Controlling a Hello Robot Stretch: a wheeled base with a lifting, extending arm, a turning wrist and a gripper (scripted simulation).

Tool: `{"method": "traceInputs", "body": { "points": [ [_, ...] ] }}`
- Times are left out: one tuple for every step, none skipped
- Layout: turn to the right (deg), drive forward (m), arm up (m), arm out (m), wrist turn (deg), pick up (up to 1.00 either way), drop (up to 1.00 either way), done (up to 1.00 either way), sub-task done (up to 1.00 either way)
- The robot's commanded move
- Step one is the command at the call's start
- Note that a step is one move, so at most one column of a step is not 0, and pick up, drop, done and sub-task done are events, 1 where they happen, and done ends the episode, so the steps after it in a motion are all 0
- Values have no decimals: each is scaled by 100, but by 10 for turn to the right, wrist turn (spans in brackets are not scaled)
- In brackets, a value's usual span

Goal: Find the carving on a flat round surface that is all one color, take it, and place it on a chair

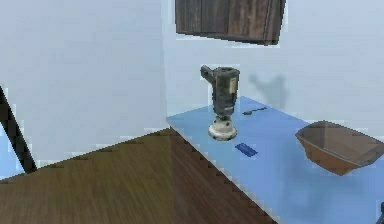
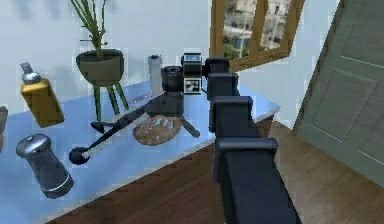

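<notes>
A grey-brown carving (image 1: 222, 88) stands upright on a flat round white base (image 1: 222, 129), in the middle of a blue counter (image 1: 250, 170) in the forward view. In the arm side view the dark arm (image 2: 235, 140) rises from the bottom edge over another stretch of blue counter (image 2: 110, 180). Two white marked squares (image 2: 191, 74) stand at its far end, with the gripper (image 2: 165, 90) just left of them. A round brown loaf-like thing (image 2: 158, 129) lies on the counter by the gripper's long dark open fingers, so I cannot tell whether it holds anything.
A brown bowl (image 1: 340, 146), a small dark blue card (image 1: 245, 150) and a wall cabinet (image 1: 230, 18) are near the carving. On the counter by the arm are a potted plant (image 2: 100, 62), a yellow bottle (image 2: 40, 98), a grey shaker (image 2: 45, 165) and a white roll (image 2: 155, 68). A grey door (image 2: 350, 85) stands at the right over wood floor.
</notes>
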Motion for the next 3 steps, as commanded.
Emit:
{"method": "traceInputs", "body": {
  "points": [
    [0, 0, 0, 0, 450, 0, 0, 0, 0],
    [0, 0, 0, 0, 150, 0, 0, 0, 0],
    [0, 0, -14, 0, 0, 0, 0, 0, 0]
  ]
}}
